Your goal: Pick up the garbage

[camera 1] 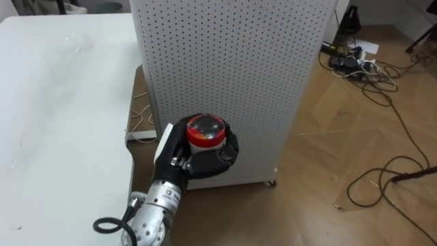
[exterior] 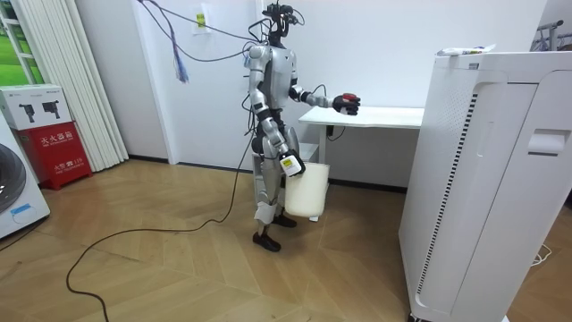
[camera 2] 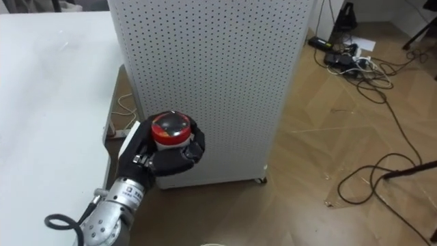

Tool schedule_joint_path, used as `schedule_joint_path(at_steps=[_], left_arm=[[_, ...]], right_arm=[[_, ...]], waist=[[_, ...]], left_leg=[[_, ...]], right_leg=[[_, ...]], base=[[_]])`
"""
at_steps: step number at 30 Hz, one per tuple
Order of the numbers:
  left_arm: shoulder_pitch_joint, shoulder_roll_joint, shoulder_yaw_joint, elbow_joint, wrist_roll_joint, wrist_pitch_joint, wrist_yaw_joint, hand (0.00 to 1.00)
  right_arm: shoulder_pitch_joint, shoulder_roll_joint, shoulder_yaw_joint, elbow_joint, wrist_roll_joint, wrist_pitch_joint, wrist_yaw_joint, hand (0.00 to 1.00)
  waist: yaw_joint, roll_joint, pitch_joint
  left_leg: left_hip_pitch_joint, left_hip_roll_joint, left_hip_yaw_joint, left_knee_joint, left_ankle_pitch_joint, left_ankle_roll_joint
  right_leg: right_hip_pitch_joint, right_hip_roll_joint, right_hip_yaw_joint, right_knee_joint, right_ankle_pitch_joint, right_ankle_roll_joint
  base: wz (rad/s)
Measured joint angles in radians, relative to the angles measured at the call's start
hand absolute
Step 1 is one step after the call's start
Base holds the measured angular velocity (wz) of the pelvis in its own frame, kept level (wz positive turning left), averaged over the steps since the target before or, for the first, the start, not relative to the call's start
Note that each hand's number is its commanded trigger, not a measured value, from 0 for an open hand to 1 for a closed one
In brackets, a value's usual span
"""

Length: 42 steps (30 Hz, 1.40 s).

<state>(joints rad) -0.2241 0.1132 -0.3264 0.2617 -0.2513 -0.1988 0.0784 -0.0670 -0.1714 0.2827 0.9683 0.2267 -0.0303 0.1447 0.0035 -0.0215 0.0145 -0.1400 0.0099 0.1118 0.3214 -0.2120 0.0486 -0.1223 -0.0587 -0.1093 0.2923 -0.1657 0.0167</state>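
Left eye view: the left hand [camera 1: 199, 161], coming in from 7 o'clock, has its fingers wrapped round a red-topped can [camera 1: 205, 130], held upright in front of a white perforated cabinet [camera 1: 225, 68] at 12 o'clock. A white table [camera 1: 61, 123] lies at 9 o'clock.

Room view: the robot stands by the table, the can out at 3 o'clock of its chest. A white bin [exterior: 307, 192] hangs by its right hand [exterior: 288, 163]; I cannot tell that hand's grip.

Right eye view: a white cord [camera 2: 123, 102] lies between table and cabinet

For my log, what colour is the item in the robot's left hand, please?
The item is red; left eye view.
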Motion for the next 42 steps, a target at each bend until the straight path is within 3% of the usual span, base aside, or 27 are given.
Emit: schedule_joint_path(at_steps=[12,18,23,27,40,42], left_arm=[[0.055,0.001,-0.033,0.0,0.001,0.0,-0.073,1.0],[0.085,0.035,-0.059,0.0,0.002,0.0,-0.103,1.0],[0.108,0.037,-0.062,0.0,0.006,0.0,-0.129,1.0],[0.135,0.055,-0.071,0.001,0.007,0.0,-0.155,1.0],[0.16,0.065,-0.106,0.086,0.007,0.009,-0.228,0.99],[0.16,0.062,-0.121,0.103,0.007,0.009,-0.248,0.08]], right_arm=[[-0.04,-0.015,0.0,-0.015,0.004,-0.021,-0.023,1.0],[-0.04,-0.023,0.0,-0.015,0.005,-0.024,-0.024,1.0],[-0.041,-0.023,-0.001,-0.043,0.002,-0.044,-0.019,1.0],[-0.048,-0.024,-0.001,-0.048,0.003,-0.064,-0.012,1.0],[-0.058,-0.027,-0.002,-0.081,-0.001,-0.065,-0.041,1.0],[-0.061,-0.027,-0.001,-0.08,-0.001,-0.065,-0.041,1.0]], waist=[[-0.001,0.011,0.0004],[-0.003,0.014,0.0009],[-0.023,0.02,0.0033],[-0.027,0.024,0.0056],[-0.029,0.027,0.0086],[-0.029,0.027,0.009]], left_leg=[[0.008,-0.002,0.001,-0.015,0.001,-0.002],[0.009,-0.002,0.002,-0.016,0.001,-0.002],[0.005,-0.004,0.001,-0.019,0.002,-0.002],[-0.014,-0.001,0.019,-0.016,0.002,-0.002],[-0.065,-0.002,0.024,-0.004,0.002,0.0],[-0.07,-0.002,0.028,0.002,0.001,0.001]], right_leg=[[-0.005,0.0,0.0,0.002,0.0,0.0],[-0.004,0.0,-0.003,0.002,0.0,0.0],[-0.007,-0.009,-0.025,0.002,0.0,0.0],[-0.041,-0.012,-0.031,0.02,0.0,0.0],[-0.093,-0.022,-0.055,0.037,0.0,0.0],[-0.098,-0.024,-0.056,0.041,0.0,0.0]], base=[[-0.03],[0.0],[0.02],[-0.13],[-0.01],[0.0]])
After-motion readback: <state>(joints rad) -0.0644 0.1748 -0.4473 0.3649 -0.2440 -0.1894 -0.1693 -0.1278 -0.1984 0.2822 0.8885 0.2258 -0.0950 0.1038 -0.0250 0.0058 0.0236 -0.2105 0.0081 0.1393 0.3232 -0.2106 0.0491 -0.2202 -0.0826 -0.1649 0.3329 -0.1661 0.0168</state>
